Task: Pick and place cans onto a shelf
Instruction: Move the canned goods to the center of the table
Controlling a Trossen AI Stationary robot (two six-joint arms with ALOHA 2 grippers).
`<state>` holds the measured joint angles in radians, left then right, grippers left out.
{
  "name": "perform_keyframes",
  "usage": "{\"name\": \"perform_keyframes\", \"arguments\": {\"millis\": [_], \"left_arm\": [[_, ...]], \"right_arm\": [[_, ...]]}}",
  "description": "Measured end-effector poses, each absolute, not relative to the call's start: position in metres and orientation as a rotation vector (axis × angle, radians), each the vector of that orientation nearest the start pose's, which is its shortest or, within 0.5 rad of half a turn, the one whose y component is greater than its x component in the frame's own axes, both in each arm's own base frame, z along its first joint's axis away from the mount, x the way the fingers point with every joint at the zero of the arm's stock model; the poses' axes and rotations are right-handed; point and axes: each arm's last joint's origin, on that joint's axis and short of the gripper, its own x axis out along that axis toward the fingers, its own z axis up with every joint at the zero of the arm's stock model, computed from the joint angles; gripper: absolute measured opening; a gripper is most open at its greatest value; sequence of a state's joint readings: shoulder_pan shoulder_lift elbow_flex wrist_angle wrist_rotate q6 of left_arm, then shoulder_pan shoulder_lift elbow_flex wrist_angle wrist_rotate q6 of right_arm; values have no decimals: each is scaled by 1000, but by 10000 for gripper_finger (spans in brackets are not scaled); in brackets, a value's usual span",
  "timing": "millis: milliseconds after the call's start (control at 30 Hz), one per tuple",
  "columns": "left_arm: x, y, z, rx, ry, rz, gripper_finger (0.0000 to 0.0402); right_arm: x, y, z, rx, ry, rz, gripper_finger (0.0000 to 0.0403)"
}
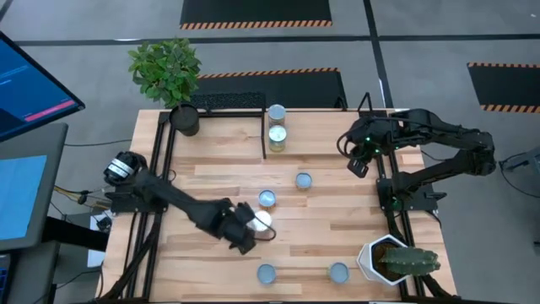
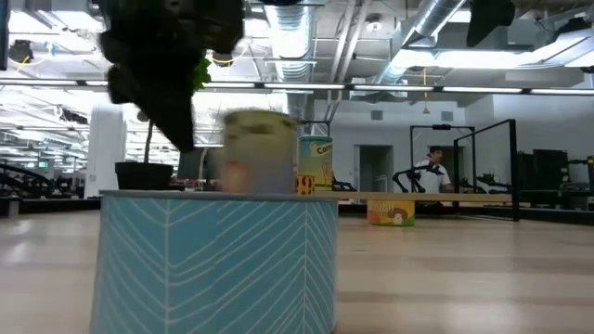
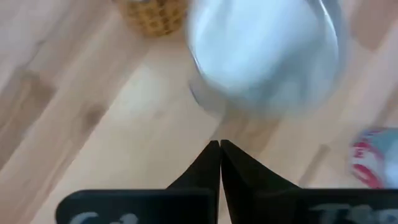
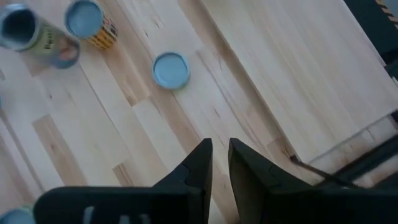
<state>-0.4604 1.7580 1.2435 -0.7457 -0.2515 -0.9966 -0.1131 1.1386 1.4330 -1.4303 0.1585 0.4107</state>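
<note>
Several cans stand on the wooden table. Two of them (image 1: 276,111) (image 1: 277,135) are on the left end of the shelf (image 1: 221,108) at the far edge. Others stand mid-table (image 1: 303,180) (image 1: 267,199) and near the front (image 1: 266,273) (image 1: 338,272). My left gripper (image 1: 251,230) reaches to the table's middle, shut, pointing steeply down. Its tips (image 3: 219,144) stand just short of a silvery-topped can (image 3: 264,50) (image 1: 262,219), with bare wood between them. My right gripper (image 1: 359,160) hangs high at the right, open by a narrow gap (image 4: 221,146) with nothing in it.
A black plant pot (image 1: 184,118) with a leafy plant stands at the far left corner. A white cactus pot (image 1: 392,257) stands at the near right corner. A teal-labelled can (image 2: 218,264) fills the low view's front. Bare wood lies at the table's left and far right.
</note>
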Motion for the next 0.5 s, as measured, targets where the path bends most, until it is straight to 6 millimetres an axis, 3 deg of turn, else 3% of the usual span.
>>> {"name": "perform_keyframes", "arguments": {"millis": [133, 300, 500], "left_arm": [[309, -148, 217, -405, 1182, 317, 0], [303, -148, 219, -353, 1220, 355, 0], [322, -125, 211, -314, 1090, 474, 0]], "right_arm": [[156, -22, 384, 331, 1123, -478, 77], [143, -21, 386, 311, 1149, -470, 77], [134, -20, 391, 282, 1101, -470, 77]]}}
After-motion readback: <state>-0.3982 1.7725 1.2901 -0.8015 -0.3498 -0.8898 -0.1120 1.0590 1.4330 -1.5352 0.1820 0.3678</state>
